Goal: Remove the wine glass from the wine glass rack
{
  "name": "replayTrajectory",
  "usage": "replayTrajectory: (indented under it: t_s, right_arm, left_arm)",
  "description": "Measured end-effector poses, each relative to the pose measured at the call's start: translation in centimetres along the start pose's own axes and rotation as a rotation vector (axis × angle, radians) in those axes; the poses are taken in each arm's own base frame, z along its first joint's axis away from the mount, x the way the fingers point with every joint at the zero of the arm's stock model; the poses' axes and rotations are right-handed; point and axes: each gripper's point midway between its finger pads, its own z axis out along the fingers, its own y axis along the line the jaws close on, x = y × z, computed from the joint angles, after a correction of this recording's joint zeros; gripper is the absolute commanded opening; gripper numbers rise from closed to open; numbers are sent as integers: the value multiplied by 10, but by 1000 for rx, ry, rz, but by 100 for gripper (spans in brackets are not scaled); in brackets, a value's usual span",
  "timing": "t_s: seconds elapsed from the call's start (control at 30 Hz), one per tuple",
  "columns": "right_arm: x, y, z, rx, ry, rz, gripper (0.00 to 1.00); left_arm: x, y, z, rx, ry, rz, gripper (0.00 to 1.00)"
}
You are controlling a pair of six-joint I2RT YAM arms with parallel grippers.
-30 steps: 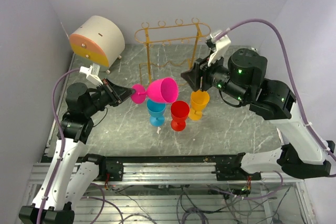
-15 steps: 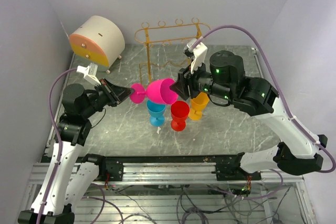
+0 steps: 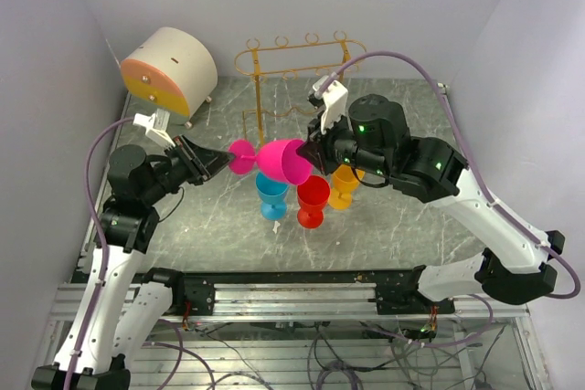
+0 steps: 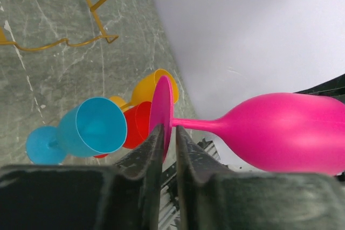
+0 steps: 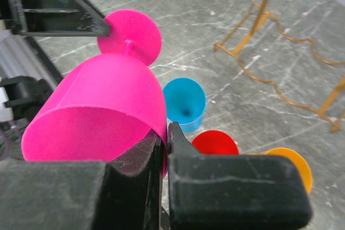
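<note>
Wine glass (image 3: 281,160), pink, lies sideways in mid-air well clear of the wine glass rack (image 3: 258,98), its foot clamped in the left gripper (image 3: 225,161); the right gripper (image 3: 311,154) has swung in this last second and now pinches the rim, so a handover looks under way.
</note>
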Motion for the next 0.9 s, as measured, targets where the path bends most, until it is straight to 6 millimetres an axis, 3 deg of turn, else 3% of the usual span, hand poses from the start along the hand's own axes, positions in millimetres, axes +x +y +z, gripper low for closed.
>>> replayTrajectory:
  t_s: [0.07, 0.17, 0.27, 0.37, 0.53, 0.63, 0.77, 0.9]
  right_arm:
    - [-1, -8, 0, 46, -8, 3, 0]
    - [-1, -32, -1, 160, -2, 14, 0]
    - [-1, -72, -3, 295, 11, 50, 0]
    - [7, -127, -11, 439, 39, 114, 0]
    - [41, -203, -26, 596, 120, 233, 0]
    - [78, -241, -32, 670, 205, 317, 0]
    - [121, -268, -38, 743, 318, 402, 0]
    - [150, -278, -45, 778, 388, 457, 0]
  left_arm:
    - [0, 3, 1, -9, 5, -1, 39]
    - [-1, 13, 5, -68, 19, -4, 40]
    - [-9, 28, 7, -169, 18, 19, 40]
    - [-16, 48, 10, -288, 25, 52, 39]
    - [-20, 78, 7, -441, 47, 109, 38]
    - [-19, 91, 2, -501, 59, 135, 38]
    - [-21, 103, -1, -552, 58, 173, 37]
    - [-23, 118, 0, -608, 71, 204, 37]
